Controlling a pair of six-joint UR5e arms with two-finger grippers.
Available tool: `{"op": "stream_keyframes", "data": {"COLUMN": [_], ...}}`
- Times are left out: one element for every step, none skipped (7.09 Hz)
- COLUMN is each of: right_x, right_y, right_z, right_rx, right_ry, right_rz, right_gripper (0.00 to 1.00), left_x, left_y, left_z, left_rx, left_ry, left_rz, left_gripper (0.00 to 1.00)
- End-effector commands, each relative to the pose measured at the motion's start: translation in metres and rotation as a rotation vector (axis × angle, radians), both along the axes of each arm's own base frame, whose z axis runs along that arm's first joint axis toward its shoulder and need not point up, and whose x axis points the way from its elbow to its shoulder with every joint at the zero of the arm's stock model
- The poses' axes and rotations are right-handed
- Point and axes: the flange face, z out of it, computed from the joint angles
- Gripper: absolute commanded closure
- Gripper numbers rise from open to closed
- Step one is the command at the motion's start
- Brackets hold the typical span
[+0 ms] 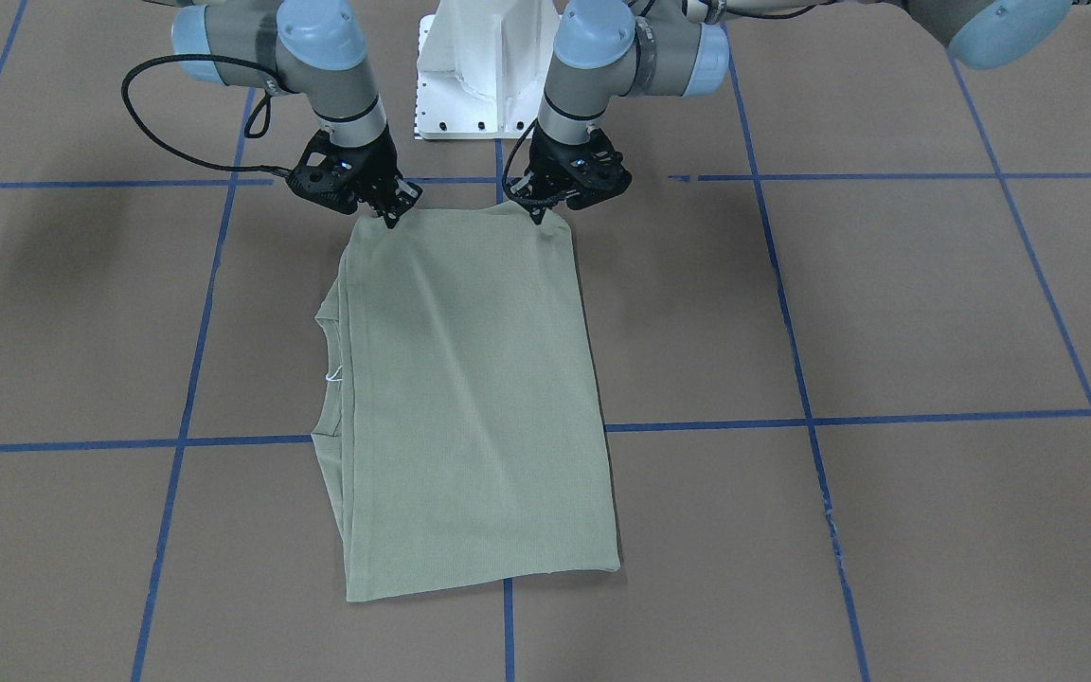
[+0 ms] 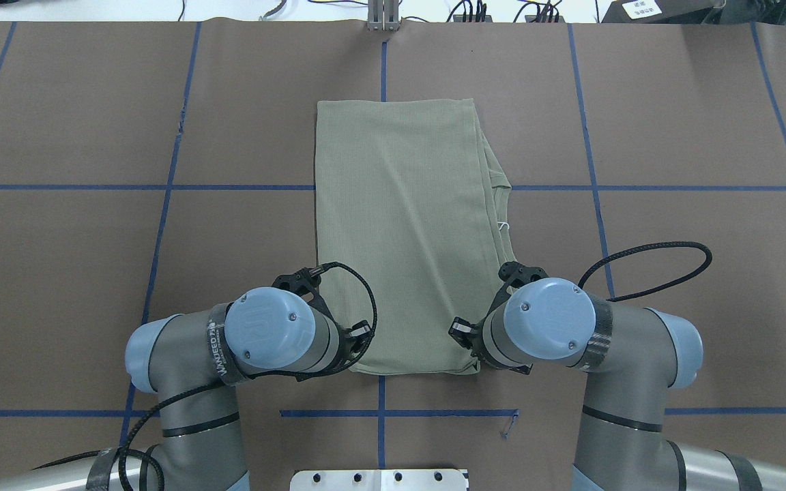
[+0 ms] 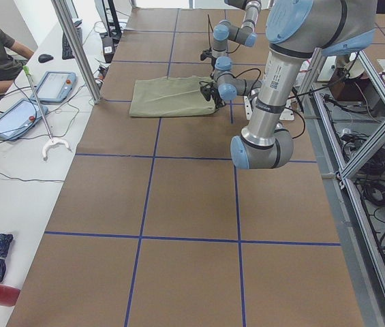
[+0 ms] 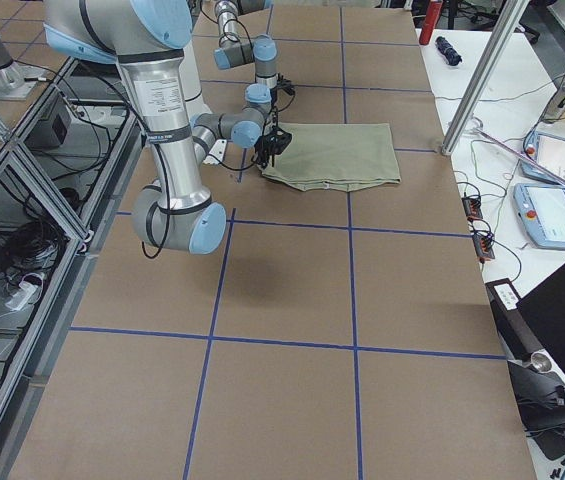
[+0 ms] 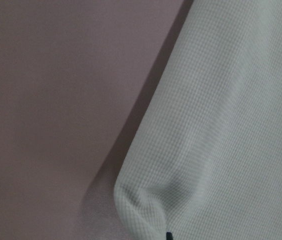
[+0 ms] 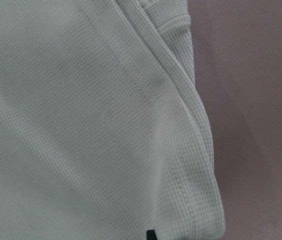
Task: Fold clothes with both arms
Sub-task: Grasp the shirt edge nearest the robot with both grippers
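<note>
Left arm: in the overhead view the left arm (image 2: 270, 329) comes in from the lower left, its wrist bent down over the shirt's near left corner.
Left gripper: the left gripper (image 1: 538, 212) has its fingers drawn together on that corner. The left wrist camera shows the cloth puckered around one black fingertip (image 5: 168, 235).
Shirt, place: the shirt (image 2: 400, 225) lies mid-table on the brown table (image 2: 93, 273). It straddles the centre line of the blue tape (image 2: 161, 187), with its near end just ahead of the white base (image 2: 379, 479).
Shirt, shape: folded into a narrow, flat rectangle with a smooth panel on top.
Long axis: it runs straight away from the robot, near end between the two grippers and far end towards the table's far edge.
Facing: the neckline (image 2: 499, 204) peeks out along the long edge on the robot's right, so the collar opening faces that side. The opposite long edge is a plain straight fold.
Tag: a small white tag (image 2: 502, 225) shows at the neckline.
Right gripper: the right gripper (image 1: 392, 215) has its fingers closed to a point on the near right corner. The right wrist camera shows stacked seamed layers and one dark fingertip (image 6: 150, 235) at the bottom.
Right arm: the right arm (image 2: 550, 320) enters from the lower right and mirrors the other, its wrist over the corner.
</note>
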Motion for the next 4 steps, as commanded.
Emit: {"op": "stream_keyframes", "data": {"right_x": [0.004,0.012,0.017,0.027], "right_y": [0.0,-0.005,0.002,0.009], "right_z": [-0.009,-0.014,-0.025,-0.038], "right_rx": [0.003,-0.002,-0.024,-0.041], "right_ry": [-0.019,-0.03,-0.057,-0.094], "right_rz": [0.01,0.013,-0.018,-0.044], "right_gripper": [1.0,1.0,1.0,1.0], "left_x": [-0.002,-0.008,-0.02,-0.036], "left_y": [0.001,0.002,0.006,0.013], "left_z": [-0.002,-0.002,-0.009,-0.023], "left_rx": [0.004,0.004,-0.003,0.021], "left_ry": [0.004,0.005,-0.027,-0.054], "left_rz": [0.003,0.003,0.004,0.03], "left_gripper": [1.0,1.0,1.0,1.0]}}
